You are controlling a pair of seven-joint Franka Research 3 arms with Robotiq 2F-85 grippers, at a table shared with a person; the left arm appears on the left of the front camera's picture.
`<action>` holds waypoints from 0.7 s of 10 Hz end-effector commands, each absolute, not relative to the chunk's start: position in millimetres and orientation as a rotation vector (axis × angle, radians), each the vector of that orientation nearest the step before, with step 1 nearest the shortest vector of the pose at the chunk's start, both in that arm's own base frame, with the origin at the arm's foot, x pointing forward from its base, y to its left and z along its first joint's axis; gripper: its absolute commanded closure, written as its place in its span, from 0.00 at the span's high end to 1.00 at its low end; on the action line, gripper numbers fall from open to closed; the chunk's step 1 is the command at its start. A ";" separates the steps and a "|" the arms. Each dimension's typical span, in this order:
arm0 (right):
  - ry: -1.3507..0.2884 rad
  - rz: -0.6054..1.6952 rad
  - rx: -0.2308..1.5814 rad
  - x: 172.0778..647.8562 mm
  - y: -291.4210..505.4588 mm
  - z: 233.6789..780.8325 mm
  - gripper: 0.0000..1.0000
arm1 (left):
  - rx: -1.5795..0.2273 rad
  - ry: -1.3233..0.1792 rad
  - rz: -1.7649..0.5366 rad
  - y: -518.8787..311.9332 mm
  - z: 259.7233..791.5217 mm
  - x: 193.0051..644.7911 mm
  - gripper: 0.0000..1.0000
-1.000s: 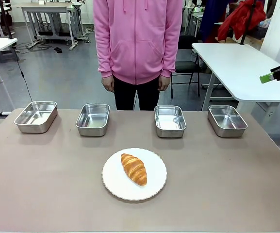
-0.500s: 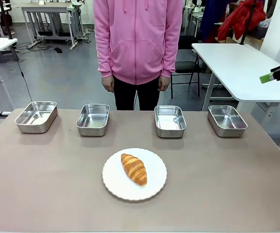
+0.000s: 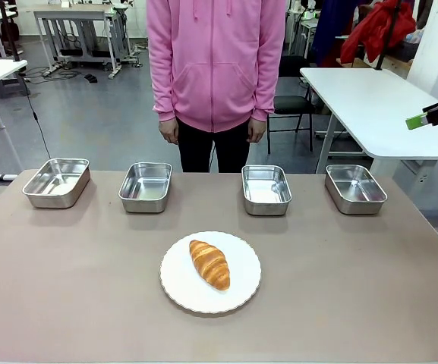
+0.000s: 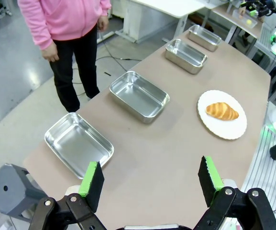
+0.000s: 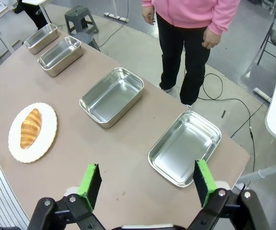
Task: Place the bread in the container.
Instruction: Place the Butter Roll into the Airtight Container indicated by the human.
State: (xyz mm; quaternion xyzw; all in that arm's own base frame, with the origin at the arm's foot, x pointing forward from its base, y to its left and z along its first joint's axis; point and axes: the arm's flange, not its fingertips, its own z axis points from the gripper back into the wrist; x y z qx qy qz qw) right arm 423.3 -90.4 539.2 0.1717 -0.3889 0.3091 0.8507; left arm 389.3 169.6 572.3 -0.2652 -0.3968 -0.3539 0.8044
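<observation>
On the white plate the bread looks light, soft and flaky; best gripped gently across its thick middle. Both arms' jaws stand open, empty.

Round white plate with a scalloped edge sits mid-table, toward the near side of the brown table. Across it, a person in a pink hoodie stands at the far edge. Behind: a white table, a black chair, a red garment hanging
</observation>
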 end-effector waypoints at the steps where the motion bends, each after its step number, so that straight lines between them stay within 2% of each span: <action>1: -0.830 0.659 0.370 424.8 -90.3 538.9 1.00 | -0.564 -0.855 -0.764 171.5 574.2 389.6 1.00; 7: -0.830 0.659 0.370 424.8 -90.3 538.9 1.00 | -0.564 -0.855 -0.764 171.5 574.2 389.6 1.00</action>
